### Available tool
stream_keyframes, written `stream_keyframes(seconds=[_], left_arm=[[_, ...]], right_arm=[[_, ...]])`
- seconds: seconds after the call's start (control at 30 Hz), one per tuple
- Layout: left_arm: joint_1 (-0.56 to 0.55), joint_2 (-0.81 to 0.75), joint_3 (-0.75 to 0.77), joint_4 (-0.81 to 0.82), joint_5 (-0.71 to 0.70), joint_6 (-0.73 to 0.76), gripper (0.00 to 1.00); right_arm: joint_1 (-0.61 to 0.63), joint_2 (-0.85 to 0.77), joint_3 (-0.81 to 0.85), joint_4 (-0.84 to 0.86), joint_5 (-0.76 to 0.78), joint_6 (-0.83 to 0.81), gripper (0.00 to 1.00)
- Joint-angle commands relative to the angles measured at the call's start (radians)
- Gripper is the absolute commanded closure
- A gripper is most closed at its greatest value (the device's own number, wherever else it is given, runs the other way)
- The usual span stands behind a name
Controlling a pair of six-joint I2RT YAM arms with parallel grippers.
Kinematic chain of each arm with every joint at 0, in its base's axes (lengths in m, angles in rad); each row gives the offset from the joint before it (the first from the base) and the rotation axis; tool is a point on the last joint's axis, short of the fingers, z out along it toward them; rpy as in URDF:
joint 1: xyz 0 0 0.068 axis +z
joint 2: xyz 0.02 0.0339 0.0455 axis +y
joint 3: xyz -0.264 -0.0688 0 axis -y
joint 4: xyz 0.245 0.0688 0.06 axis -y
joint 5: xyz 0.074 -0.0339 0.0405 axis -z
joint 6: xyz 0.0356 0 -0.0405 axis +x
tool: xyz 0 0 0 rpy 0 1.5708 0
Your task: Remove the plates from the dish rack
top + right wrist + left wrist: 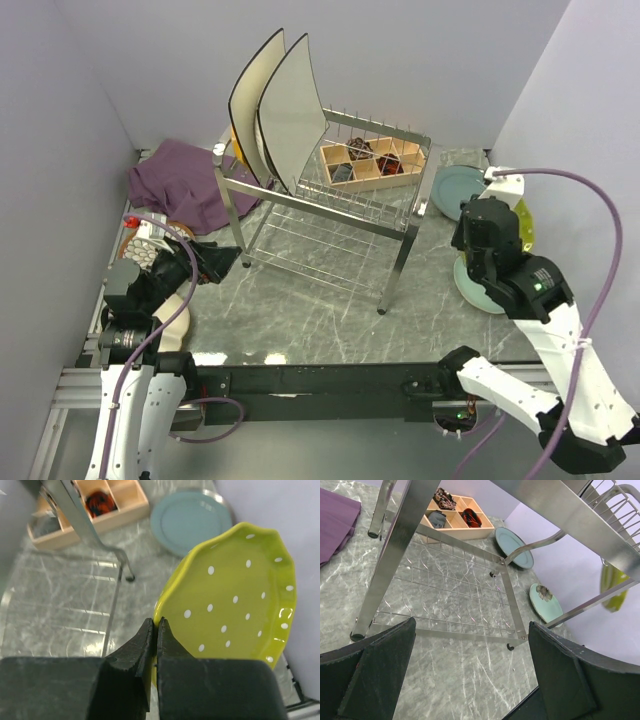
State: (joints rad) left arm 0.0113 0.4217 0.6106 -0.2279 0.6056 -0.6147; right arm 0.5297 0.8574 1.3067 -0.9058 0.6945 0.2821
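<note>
The silver dish rack (330, 215) stands mid-table on tall legs. Two large cream square plates (292, 115) stand upright in its back left corner. My right gripper (156, 626) is shut on the rim of a yellow-green plate with white dots (235, 605), held above the table to the right of the rack. Below it a teal-grey plate (187, 522) and a mint plate with a flower (545, 602) lie on the table. My left gripper (472, 630) is open and holds nothing, raised at the rack's front left, pointing under it.
A wooden compartment box (372, 163) sits on the table behind the rack. A purple cloth (180, 180) lies at the back left. A patterned plate (143, 248) lies by the left arm. Grey walls close in both sides.
</note>
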Motion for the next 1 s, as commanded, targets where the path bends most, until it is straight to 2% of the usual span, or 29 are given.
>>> stream_keyframes(seconds=[0.0, 0.23, 0.4, 0.63, 0.97], left_arm=[[-0.002, -0.008, 0.002, 0.042, 0.016, 0.0, 0.01], [-0.001, -0.004, 0.005, 0.041, 0.006, 0.001, 0.0], [-0.002, 0.0, 0.006, 0.036, 0.006, 0.003, 0.0], [-0.001, 0.002, 0.008, 0.036, -0.003, 0.003, 0.01], [-0.001, 0.005, 0.008, 0.029, -0.012, 0.004, 0.0]], right_arm=[[-0.066, -0.026, -0.075, 0.152, -0.122, 0.011, 1.0], [-0.115, -0.061, -0.26, 0.284, -0.254, 0.072, 1.0], [-0.125, -0.08, -0.365, 0.358, -0.285, 0.092, 1.0], [-0.132, -0.109, -0.46, 0.462, -0.385, 0.118, 1.0], [-0.146, -0.09, -0.561, 0.553, -0.431, 0.155, 1.0]])
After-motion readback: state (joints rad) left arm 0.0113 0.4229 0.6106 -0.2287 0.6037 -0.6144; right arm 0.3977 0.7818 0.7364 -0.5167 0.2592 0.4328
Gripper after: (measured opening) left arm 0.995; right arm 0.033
